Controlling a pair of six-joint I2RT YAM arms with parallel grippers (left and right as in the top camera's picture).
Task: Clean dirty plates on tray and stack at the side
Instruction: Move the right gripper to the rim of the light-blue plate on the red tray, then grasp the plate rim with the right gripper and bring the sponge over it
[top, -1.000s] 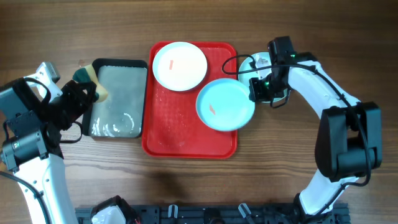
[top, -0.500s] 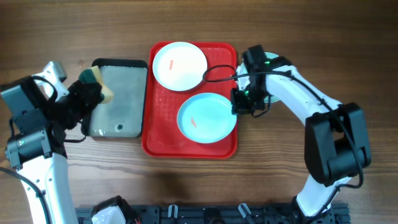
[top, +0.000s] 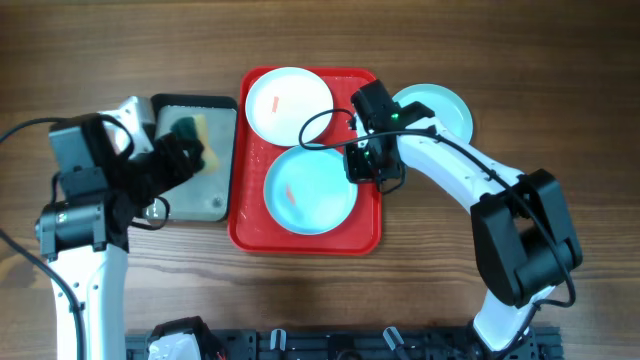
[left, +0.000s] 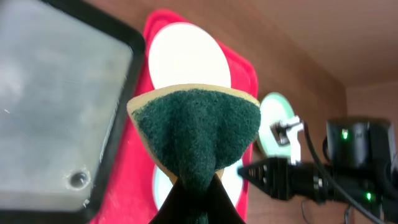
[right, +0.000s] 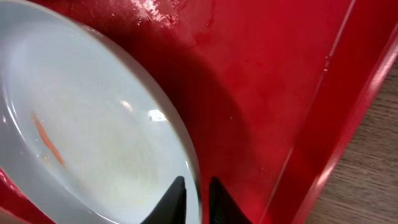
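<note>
On the left, your left gripper (top: 178, 160) has swung in from the far-left edge and now hangs over the grey tray (top: 195, 200), its fingers pressed together on the sponge (top: 190, 132). In the left wrist view the green scrubbing face points toward the camera. That puts the cleaning tool near the work but not yet on it. Just to the right, the red tray (top: 250, 210) holds the white plate (top: 288, 105) at its far end, where it lay a second ago, its orange smear untouched. The real change is the light blue plate (top: 308, 188). A second ago it overhung the tray's right rim, and now it lies inside the tray, toward the near middle, smear side up and nearer to the sponge. Your right gripper (top: 360, 165) has dragged it there and has just loosened its fingers around its right rim. The right wrist view shows one fingertip on each side of the edge. With that arm drawn left, a second light blue plate (top: 445, 108) shows on the table just beside the tray's far-right corner, and I cannot tell whether it carries a smear. By my reading, the plate is now staged for scrubbing. If you pinch the rim again, it should not slide under the sponge.
</note>
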